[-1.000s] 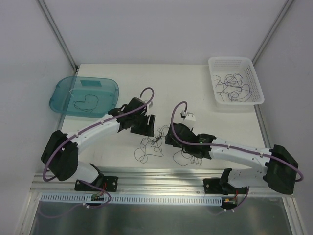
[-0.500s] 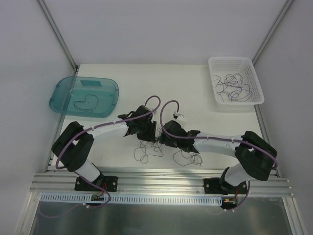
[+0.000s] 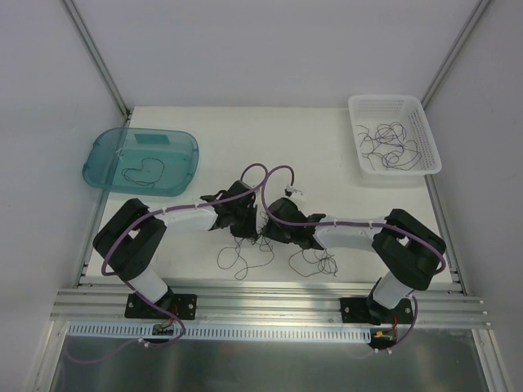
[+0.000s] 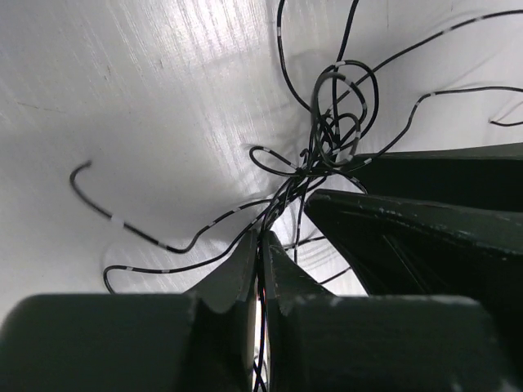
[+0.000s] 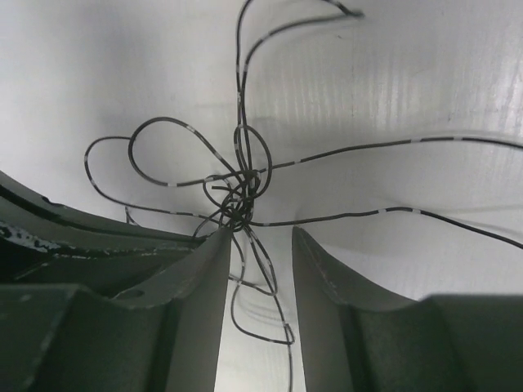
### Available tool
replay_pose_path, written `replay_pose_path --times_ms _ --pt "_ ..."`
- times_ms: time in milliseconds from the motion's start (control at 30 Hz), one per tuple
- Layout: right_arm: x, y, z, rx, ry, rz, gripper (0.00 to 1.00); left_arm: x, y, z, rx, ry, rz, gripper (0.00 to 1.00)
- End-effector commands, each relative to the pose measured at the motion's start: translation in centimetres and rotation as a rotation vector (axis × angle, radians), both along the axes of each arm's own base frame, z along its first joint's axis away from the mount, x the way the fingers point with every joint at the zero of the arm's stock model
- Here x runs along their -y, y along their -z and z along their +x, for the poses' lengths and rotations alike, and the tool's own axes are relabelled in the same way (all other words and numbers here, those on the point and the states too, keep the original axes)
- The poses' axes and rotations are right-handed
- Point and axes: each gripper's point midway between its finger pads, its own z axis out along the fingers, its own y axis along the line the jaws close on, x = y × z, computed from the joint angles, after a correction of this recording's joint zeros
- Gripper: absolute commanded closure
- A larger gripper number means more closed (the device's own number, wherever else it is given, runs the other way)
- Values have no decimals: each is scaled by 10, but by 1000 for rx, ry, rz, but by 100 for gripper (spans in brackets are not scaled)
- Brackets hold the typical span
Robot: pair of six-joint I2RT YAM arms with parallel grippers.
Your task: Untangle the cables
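Note:
A tangle of thin dark cables (image 3: pixel 239 256) lies on the white table between my two grippers. In the left wrist view the knot (image 4: pixel 335 139) sits just ahead of my left gripper (image 4: pixel 261 237), which is shut on strands running out of it. My left gripper (image 3: pixel 249 224) and right gripper (image 3: pixel 274 230) meet nose to nose over the tangle. In the right wrist view the knot (image 5: pixel 237 200) rests at the left fingertip of my right gripper (image 5: pixel 261 233). Its jaws are open, with loose loops lying in the gap between them.
A teal tray (image 3: pixel 106 167) at the back left holds one separate cable (image 3: pixel 143 171). A white basket (image 3: pixel 425 131) at the back right holds several more cables (image 3: pixel 391 143). An aluminium rail (image 3: pixel 270 306) runs along the near table edge.
Both arms have stretched inward and lowered onto the tangle. My left gripper has shut on strands of it. The right gripper's jaws have narrowed around loose loops.

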Motion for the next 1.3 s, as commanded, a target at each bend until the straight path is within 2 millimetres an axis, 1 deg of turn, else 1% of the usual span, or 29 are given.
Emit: replay_pose_path --times_ms 0,200,233,333,433,633,667,767,867,900,967,1000,1033,1067,1100,1167,1200,1233,1267 --pt "-10 -6 10 12 15 39 62 -2 7 -2 1 -18 10 100" --pt "0 5 14 16 26 2 74 -4 3 -3 9 -27 1 100" --pt "-1 4 16 23 24 8 76 -4 2 -4 5 -28 -3 100" --pt "-5 4 21 39 -5 24 78 -2 -1 -9 -4 -31 -29 100" --pt "-13 -2 25 66 -46 52 78 -2 -2 -11 -6 -39 -43 100" --pt "-32 -12 24 92 -140 108 75 -2 0 -14 -25 -74 -61 100" --pt "-34 -10 22 84 -162 111 75 -1 1 -15 -30 -75 -65 100" --pt "-37 -10 24 93 -196 108 74 0 1 -15 -30 -76 -70 100" --pt "-39 -8 22 84 -245 99 76 -3 1 -16 -23 -80 -68 100" --pt "-35 -1 20 63 -249 78 84 -5 1 -16 -18 -86 -65 100" --pt "-27 5 20 47 -246 54 95 -8 -3 -17 -4 -93 -69 100" --pt "-23 7 19 44 -248 43 99 -9 -4 -17 3 -99 -69 100" --pt "-18 7 18 42 -244 34 99 -12 -5 -15 16 -109 -63 100" --pt "-6 12 17 22 -230 1 99 -17 -7 -16 31 -120 -61 100" --pt "0 5 18 41 -236 -15 99 -21 -7 -15 38 -137 -54 100" --pt "16 0 20 53 -236 -78 99 -37 -7 -10 65 -198 -22 100" --pt "32 1 17 40 -229 -146 99 -44 -6 -11 58 -227 -8 100" --pt "40 -8 18 66 -241 -175 99 -50 -6 -10 59 -253 0 100" --pt "48 -12 19 72 -235 -198 99 -58 -7 -9 72 -283 2 100"
